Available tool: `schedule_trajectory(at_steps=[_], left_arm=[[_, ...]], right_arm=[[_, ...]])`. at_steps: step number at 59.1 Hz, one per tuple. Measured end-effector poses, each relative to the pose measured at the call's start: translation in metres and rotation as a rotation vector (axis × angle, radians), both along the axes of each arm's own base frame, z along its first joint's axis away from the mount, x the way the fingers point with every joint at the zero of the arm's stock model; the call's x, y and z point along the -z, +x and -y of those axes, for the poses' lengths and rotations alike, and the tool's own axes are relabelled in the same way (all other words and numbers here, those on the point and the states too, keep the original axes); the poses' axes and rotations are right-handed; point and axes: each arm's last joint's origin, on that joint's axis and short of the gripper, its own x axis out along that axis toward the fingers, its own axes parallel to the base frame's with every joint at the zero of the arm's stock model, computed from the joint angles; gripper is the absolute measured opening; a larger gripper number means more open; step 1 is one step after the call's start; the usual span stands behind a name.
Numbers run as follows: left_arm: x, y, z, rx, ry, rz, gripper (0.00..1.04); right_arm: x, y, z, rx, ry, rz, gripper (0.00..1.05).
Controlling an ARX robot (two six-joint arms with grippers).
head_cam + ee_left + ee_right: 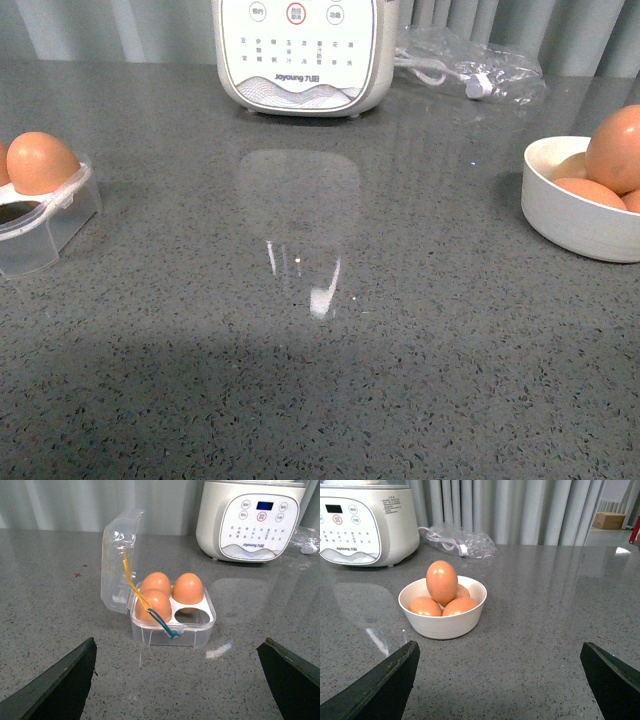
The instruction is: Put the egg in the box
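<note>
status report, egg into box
Left end effector open, right end effector open, both empty. Box lid up, one cup free. Egg in bowl. No obstruction seen.

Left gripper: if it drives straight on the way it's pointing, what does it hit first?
Most likely the box, centred ahead of the open left gripper, with three eggs inside. Only bare table shows before it, though depth is unclear.
</note>
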Motion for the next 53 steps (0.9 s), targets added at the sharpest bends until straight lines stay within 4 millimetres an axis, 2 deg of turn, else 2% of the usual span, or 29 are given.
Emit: schedule_trajectory(at_steps=[53], left_arm=[[0.0001, 0.0, 0.0, 0.0, 0.0, 0.0, 0.98]], right_arm=[[0.0, 0.0, 0.0, 0.0, 0.0, 0.0, 0.98]])
